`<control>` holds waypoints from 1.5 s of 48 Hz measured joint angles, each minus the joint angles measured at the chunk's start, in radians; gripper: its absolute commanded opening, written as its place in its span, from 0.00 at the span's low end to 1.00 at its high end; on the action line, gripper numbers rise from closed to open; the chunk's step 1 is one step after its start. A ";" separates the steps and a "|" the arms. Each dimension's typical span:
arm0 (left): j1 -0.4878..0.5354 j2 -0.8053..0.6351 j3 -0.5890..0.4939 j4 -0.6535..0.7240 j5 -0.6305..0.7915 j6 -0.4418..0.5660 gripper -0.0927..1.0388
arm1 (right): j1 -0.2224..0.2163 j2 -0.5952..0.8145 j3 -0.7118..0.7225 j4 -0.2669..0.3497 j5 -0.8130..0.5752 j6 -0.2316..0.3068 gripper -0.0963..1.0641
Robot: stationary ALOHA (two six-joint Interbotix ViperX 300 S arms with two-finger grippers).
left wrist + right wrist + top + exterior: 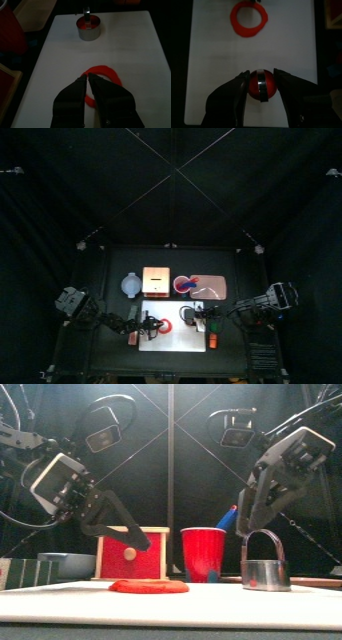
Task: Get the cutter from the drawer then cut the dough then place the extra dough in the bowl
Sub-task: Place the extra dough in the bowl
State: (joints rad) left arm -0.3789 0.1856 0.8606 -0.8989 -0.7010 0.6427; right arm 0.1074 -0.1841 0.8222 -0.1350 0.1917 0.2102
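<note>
No readable text, labels or numbers.

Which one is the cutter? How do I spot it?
Find the big white cutting board up front. On its right end stands the cutter: a shiny round metal band with a wire handle arching over it, unlike the flat red dough ring lying to its left.

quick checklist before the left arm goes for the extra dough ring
1. ring cut free: ok, it lies flat on the board.
2. cutter clear of it: ok, stands apart with the disc inside, right gripper over it.
3. left gripper lined up: ok, above the ring's edge.
4. left jaws open to pinch: not ok, shut.
5. bowl ready: cannot tell, its inside is unclear; it sits behind the board's left corner.
</note>
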 measured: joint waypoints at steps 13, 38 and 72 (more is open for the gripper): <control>0.051 0.002 -0.005 0.000 0.137 0.083 0.72 | -0.003 -0.038 -0.006 0.008 -0.138 0.000 0.77; 0.092 0.037 -0.051 0.005 0.207 0.089 0.74 | -0.009 -0.018 0.000 0.023 -0.199 0.000 0.77; 0.097 0.051 -0.061 0.011 0.210 0.104 0.59 | -0.012 0.003 0.000 0.026 -0.241 0.000 0.77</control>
State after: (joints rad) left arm -0.2823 0.2362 0.7992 -0.8882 -0.4909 0.7470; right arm 0.0951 -0.1810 0.8222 -0.1089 -0.0491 0.2102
